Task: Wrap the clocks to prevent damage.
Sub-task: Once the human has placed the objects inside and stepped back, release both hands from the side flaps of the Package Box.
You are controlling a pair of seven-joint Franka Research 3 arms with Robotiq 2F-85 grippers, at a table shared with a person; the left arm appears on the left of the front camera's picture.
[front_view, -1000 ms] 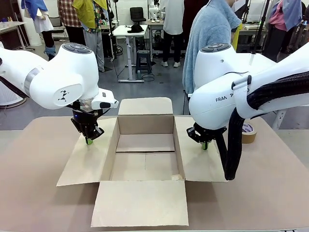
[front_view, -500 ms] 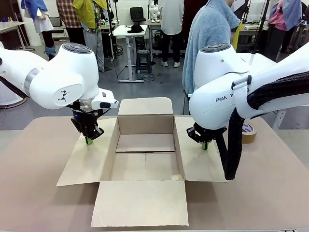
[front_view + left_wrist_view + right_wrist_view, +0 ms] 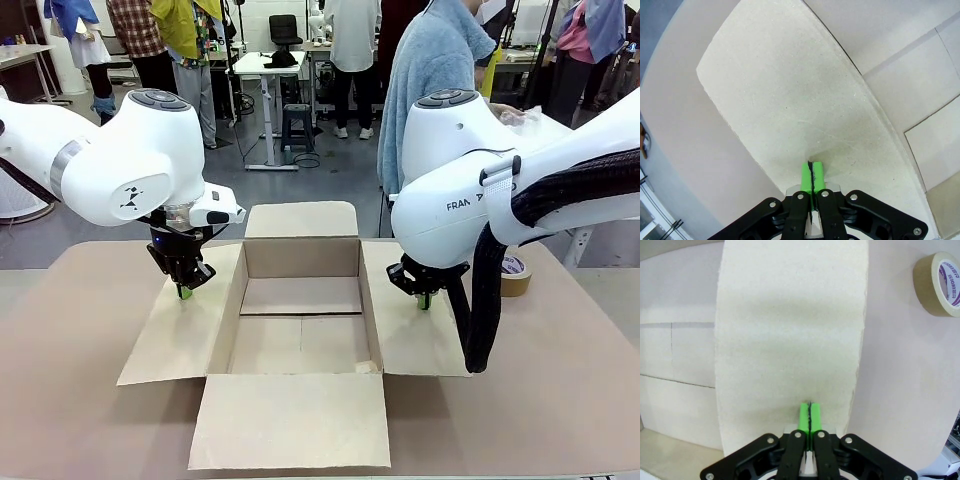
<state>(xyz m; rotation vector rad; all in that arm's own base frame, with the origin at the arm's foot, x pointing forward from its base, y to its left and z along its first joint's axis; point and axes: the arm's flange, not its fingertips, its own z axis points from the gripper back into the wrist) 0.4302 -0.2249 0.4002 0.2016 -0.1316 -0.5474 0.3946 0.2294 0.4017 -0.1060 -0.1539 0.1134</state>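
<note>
Presumably steadying: left hand (image 3: 184,291) and right hand (image 3: 424,300), both clenched empty, tips down on box (image 3: 300,258) side flaps (image 3: 180,335), pinning it open; clocks (image 3: 535,117), seemingly filmy bundle, with person (image 3: 430,60) beyond box's far-right corner.

Surface: tan table (image 3: 80,400) | centre: open cardboard box (image 3: 300,345), upright, side and near flaps folded outward above the tabletop | right far side: brown tape roll (image 3: 515,272), lying flat, near the right flap, not touching it
</note>
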